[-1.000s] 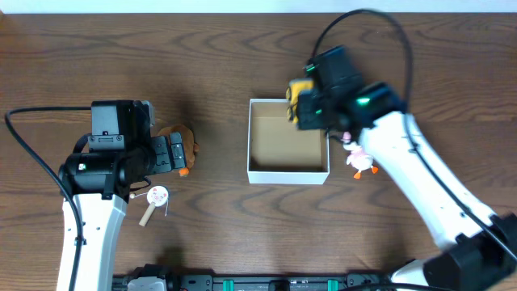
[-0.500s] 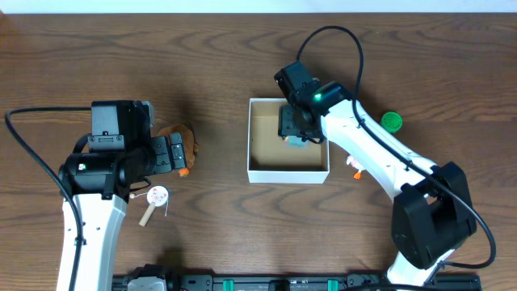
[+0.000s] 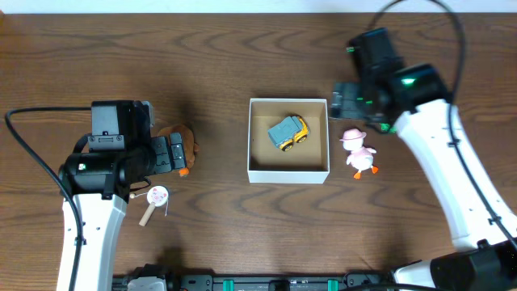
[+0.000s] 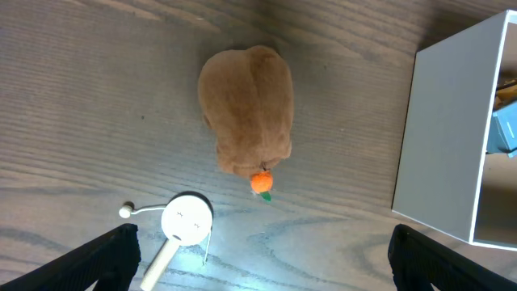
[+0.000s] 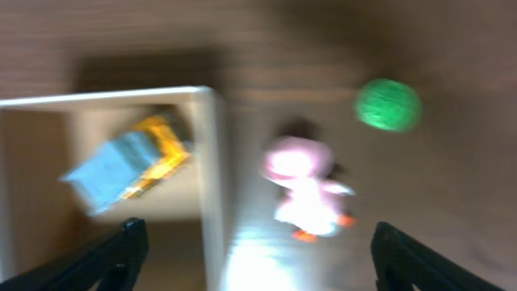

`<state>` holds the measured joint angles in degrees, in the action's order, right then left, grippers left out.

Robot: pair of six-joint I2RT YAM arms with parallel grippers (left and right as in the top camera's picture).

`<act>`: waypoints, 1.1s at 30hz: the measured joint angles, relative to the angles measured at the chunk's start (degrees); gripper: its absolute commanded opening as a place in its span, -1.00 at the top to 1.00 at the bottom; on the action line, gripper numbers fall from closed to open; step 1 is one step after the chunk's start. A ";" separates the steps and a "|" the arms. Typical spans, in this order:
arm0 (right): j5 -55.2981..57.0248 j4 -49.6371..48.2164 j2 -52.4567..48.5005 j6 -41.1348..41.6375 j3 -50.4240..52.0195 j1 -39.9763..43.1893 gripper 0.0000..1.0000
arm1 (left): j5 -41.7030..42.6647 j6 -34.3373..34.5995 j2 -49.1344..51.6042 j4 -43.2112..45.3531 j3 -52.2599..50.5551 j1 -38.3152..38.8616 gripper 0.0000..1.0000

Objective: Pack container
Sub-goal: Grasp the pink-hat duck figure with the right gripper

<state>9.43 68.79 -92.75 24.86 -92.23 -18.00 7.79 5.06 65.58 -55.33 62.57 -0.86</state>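
Note:
The container is a square white-walled box with a tan inside at the table's middle. A blue and yellow toy truck lies inside it. My right gripper hovers open and empty past the container's right back corner. The blurred right wrist view shows its open jaws above the container wall, the truck and a pink duck. My left gripper is open and empty over a brown plush toy. In the left wrist view the jaws sit below the plush.
The pink duck stands right of the container. A green ball lies beyond it. A white round toy on a stick lies near the left gripper and shows in the left wrist view. The container's outer wall is to the right there.
My right gripper carried the truck over the container, let it go inside, and moved back to the right, open. The left arm has not moved.

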 measured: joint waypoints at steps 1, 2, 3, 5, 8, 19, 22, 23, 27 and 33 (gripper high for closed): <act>-0.11 0.87 0.15 -1.64 0.09 2.12 -0.88 | 0.00 0.02 0.00 0.02 0.00 0.00 -0.96; -0.48 0.87 0.11 -3.34 0.50 3.80 -0.89 | 0.00 0.00 0.00 0.02 0.00 0.00 -0.96; -1.07 0.61 0.00 -5.16 1.36 5.25 -0.89 | 0.02 0.00 0.00 0.02 0.00 0.00 -0.96; -2.49 0.13 -0.22 -8.52 4.57 7.74 -0.92 | 0.02 0.02 0.00 -0.02 0.00 0.00 -0.96; -3.76 -2.67 -0.68 -12.00 11.58 9.49 -0.98 | 0.02 0.00 0.00 -0.02 0.02 0.00 -0.96; -5.70 -17.73 -6.19 -19.12 28.96 9.53 -0.98 | 0.00 0.02 0.00 0.00 0.04 0.00 -0.96; -5.81 -20.68 -8.48 -19.50 29.24 9.53 -0.97 | 0.00 0.02 0.00 0.00 0.04 0.00 -0.96; -5.86 -21.35 -9.07 -19.54 29.24 9.53 -0.89 | 0.00 0.00 0.02 0.00 0.04 0.00 -0.96; -6.23 -21.81 -10.60 -20.37 29.24 9.51 0.24 | 0.00 0.00 0.00 -0.17 0.07 0.00 -0.96; -6.45 -21.51 -10.91 -19.91 29.24 9.51 0.98 | 0.00 0.00 0.00 -0.20 0.04 0.00 -0.96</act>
<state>2.98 47.29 -103.66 4.95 -62.98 -8.49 7.79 5.06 65.58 -55.53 62.61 -0.86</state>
